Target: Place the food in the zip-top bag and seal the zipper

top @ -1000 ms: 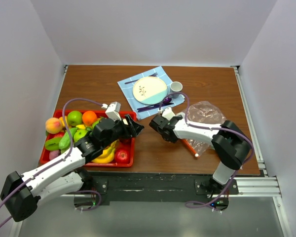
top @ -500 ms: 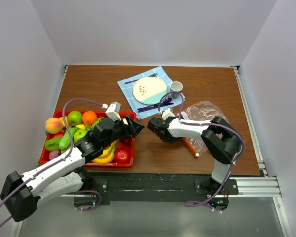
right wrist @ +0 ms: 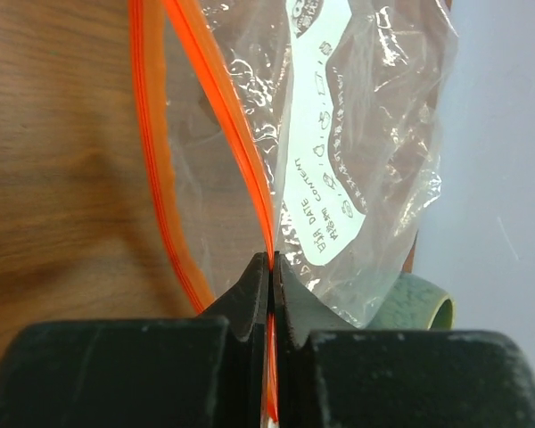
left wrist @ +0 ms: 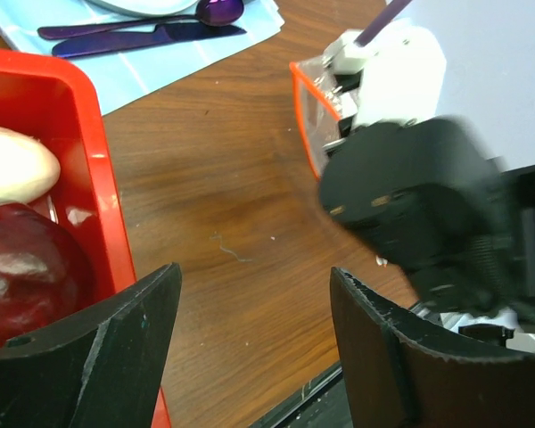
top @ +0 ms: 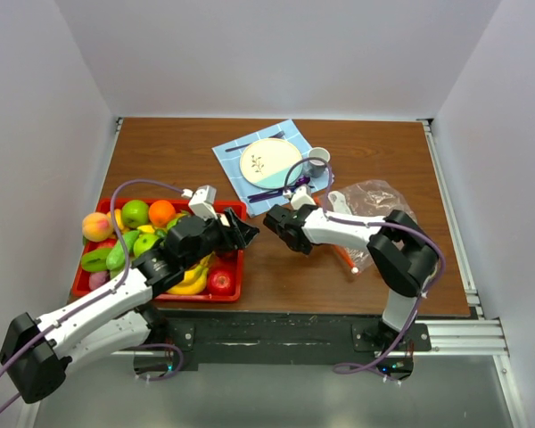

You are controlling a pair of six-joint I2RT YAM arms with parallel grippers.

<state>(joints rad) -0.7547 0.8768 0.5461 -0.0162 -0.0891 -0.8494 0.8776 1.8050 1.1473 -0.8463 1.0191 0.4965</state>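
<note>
The food (top: pixel 143 241) fills a red tray at the left: peach (top: pixel 96 226), green apple (top: pixel 135 212), orange (top: pixel 161 212), bananas and a red apple (top: pixel 219 282) (left wrist: pixel 27 276). My left gripper (top: pixel 243 230) (left wrist: pixel 254 276) hangs open and holds nothing, over bare wood just right of the tray. The clear zip-top bag (top: pixel 379 201) (right wrist: pixel 392 134) lies at the right with its mouth parted. My right gripper (top: pixel 290 230) (right wrist: pixel 273 267) is shut on one side of the orange zipper (right wrist: pixel 223 134) (top: pixel 344 259); the other side curves away to its left.
The red tray (top: pixel 218 297) (left wrist: pixel 107 205) sits at the near left. Behind the grippers lie a blue napkin (top: pixel 227 152) with a plate (top: pixel 270 160), purple cutlery (top: pixel 281 189) (left wrist: pixel 218 11) and a white cup (top: pixel 318 158). The two grippers are close together at mid-table.
My right gripper was open and has shut on the zipper strip. That arm reached a little further left, and the bag's near edge rose. The left arm stayed put.
</note>
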